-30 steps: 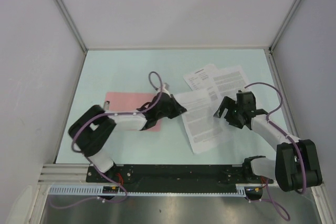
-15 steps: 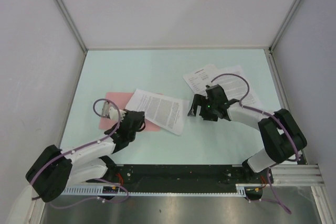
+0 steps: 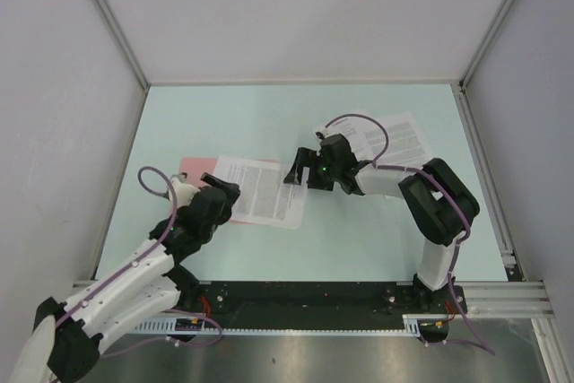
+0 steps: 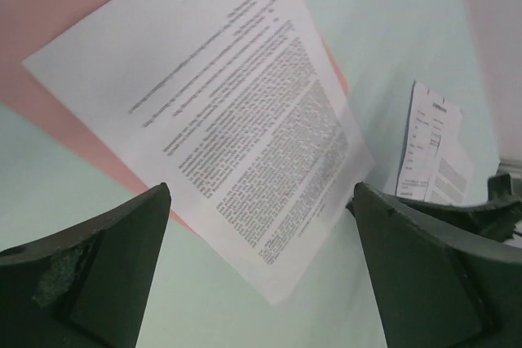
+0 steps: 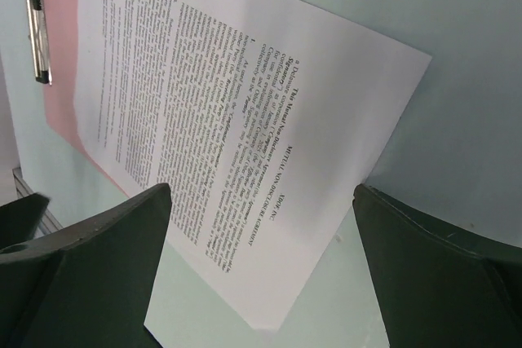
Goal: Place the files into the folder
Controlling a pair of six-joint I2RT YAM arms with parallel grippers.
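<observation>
One sheet of the files point(image 3: 262, 191) lies flat across the right part of the pink folder point(image 3: 192, 169), its right end overhanging onto the table. My left gripper point(image 3: 222, 189) is at the sheet's left end, open, with nothing between its fingers. In the left wrist view the sheet point(image 4: 245, 112) lies on the folder point(image 4: 49, 14) beyond the gripper point(image 4: 261, 266). My right gripper point(image 3: 296, 170) hovers open at the sheet's right edge. The right wrist view shows the sheet point(image 5: 220, 112), the folder point(image 5: 57, 103) and its metal clip point(image 5: 35, 38) ahead of the gripper point(image 5: 261, 275). More files point(image 3: 399, 139) lie at the back right.
The pale green table point(image 3: 269, 118) is walled on three sides. The right arm point(image 3: 430, 195) reaches leftward over the table's middle and partly covers the loose files. The arms' black base rail point(image 3: 296, 298) runs along the near edge.
The left gripper has opened and drawn back toward the near left. The sheet now lies further left on the folder. The right gripper has moved left to the sheet's right edge.
</observation>
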